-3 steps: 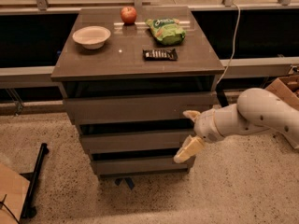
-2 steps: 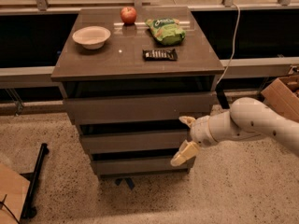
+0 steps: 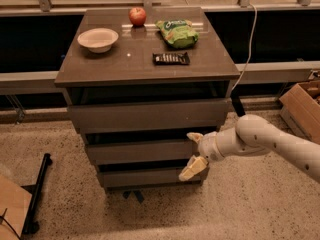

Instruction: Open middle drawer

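Standing before the bench (image 3: 100, 71): three handleless fronts are stacked under its front edge. The middle drawer (image 3: 140, 151) lies between the top drawer (image 3: 147, 115) and the bottom drawer (image 3: 145, 176), and looks shut as far as I can judge.

The gripper (image 3: 194, 152) is at the right end of the middle front, below the bench's front-right corner. Jaws are spread wide, one above the other. The upper finger (image 3: 194, 136) is at the dark gap over the panel and the lower finger (image 3: 192, 168) is at the gap beneath it. Cannot tell whether either tip is hooked behind an edge.

On top: a bowl (image 3: 98, 38) toward the back-left corner, an apple (image 3: 137, 16) at the back edge, a green bag (image 3: 177, 33) just beside it, and a dark snack bar (image 3: 171, 58) nearer the front edge.

Risks, as I read them:
- A smooth panel with no handle means a shallow purchase would let the finger slide off.
- Pulling from the right end alone could skew the drawer so it binds.
- The lower finger sits close to the bottom front and may drag that drawer too.
- A sharp tug would shake the bench, and the apple could roll.
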